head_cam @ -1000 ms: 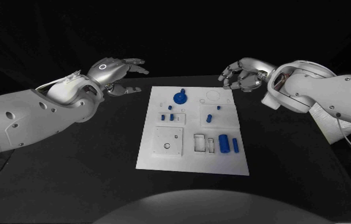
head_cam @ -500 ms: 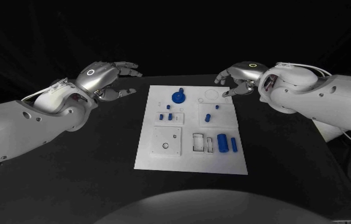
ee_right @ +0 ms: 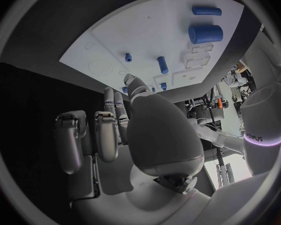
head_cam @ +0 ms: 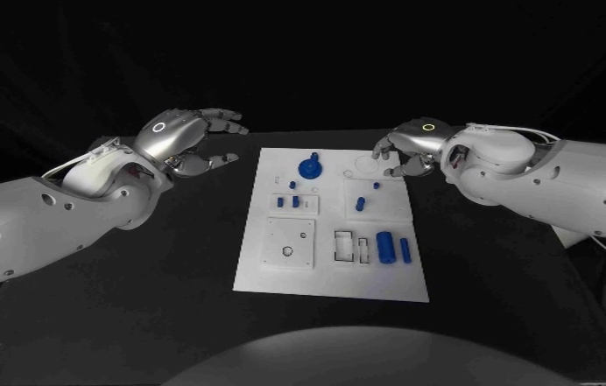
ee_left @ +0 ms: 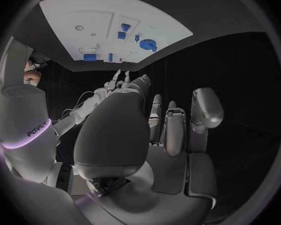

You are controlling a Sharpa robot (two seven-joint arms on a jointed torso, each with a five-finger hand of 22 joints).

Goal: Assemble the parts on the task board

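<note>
The task board (head_cam: 331,277) is lying flat in the middle of the black table (head_cam: 151,298), with two blue cylinders (head_cam: 394,248) sitting near its near right corner and a round blue part (head_cam: 309,170) standing toward its far edge. The left hand (head_cam: 189,136) is hovering off the far left corner, fingers loosely apart, holding nothing. The right hand (head_cam: 406,148) is hanging over the far right corner, fingers apart and empty.

Dim, dark surroundings — bright task board (head_cam: 331,228) — fisheye bending at wrist-view edges.
</note>
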